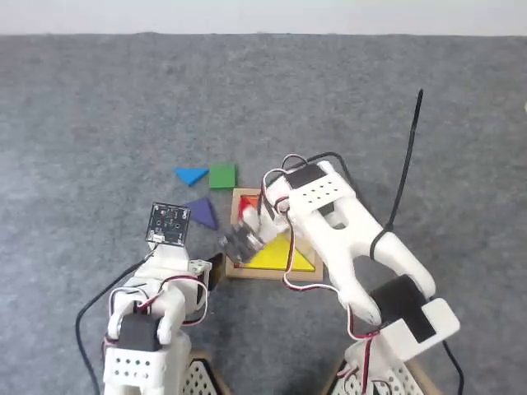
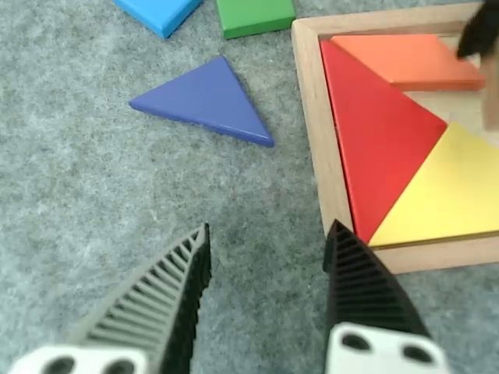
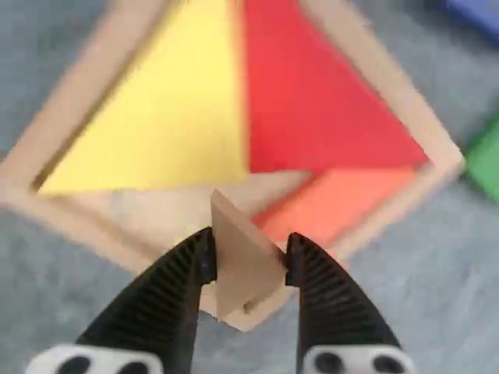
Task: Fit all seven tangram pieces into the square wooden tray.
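The square wooden tray holds a red triangle, a yellow triangle and an orange piece. My right gripper hangs over the tray's bare corner, shut on a tan wooden piece; in the high view this right gripper is above the tray's right side. My left gripper stands open over the grey mat just left of the tray, with nothing between its fingers. On the mat lie an indigo triangle, a green square and a light blue triangle.
Grey felt covers the table. The loose pieces sit in a cluster left of and behind the tray: light blue triangle, green square, indigo triangle. A black cable rises at the right.
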`<state>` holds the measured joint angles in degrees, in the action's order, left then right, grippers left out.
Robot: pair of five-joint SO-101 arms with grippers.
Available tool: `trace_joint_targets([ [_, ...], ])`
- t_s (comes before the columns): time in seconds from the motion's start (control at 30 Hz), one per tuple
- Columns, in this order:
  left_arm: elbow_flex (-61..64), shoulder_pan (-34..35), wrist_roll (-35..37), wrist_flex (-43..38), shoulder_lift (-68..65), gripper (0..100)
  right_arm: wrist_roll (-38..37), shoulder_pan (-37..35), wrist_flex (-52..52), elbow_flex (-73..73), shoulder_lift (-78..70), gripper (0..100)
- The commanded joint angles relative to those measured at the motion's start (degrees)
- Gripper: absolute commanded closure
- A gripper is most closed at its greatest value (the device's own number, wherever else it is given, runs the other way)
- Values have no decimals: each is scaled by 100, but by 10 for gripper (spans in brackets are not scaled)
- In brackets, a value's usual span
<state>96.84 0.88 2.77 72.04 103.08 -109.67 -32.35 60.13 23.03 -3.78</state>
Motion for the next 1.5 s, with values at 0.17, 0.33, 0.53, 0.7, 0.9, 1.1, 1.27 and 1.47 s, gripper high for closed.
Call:
trace_joint_targets([
  [0.17, -40, 18, -18, 26, 114, 762, -2163, -92, 1543, -914, 31, 913],
  [0.33, -40, 26, -18, 26, 114, 762, -1626, -189, 1534, -1275, -233, 909],
  [0.53, -40, 9, -18, 26, 114, 762, -633, -347, 1525, -1591, -655, 899],
  [0.7, -40, 9, -18, 26, 114, 762, -70, -356, 1437, -1688, -681, 779],
  [0.9, -40, 9, -18, 26, 114, 762, -26, -330, 1446, -1776, -681, 742],
  [1.1, -40, 9, -18, 26, 114, 762, 923, -48, 1446, -2145, -673, 742],
  [1.27, -40, 9, -18, 26, 114, 762, 3174, 382, 1437, -2435, -681, 742],
  [1.47, -40, 9, -18, 26, 114, 762, 6031, 391, 875, -2145, -919, 743],
])
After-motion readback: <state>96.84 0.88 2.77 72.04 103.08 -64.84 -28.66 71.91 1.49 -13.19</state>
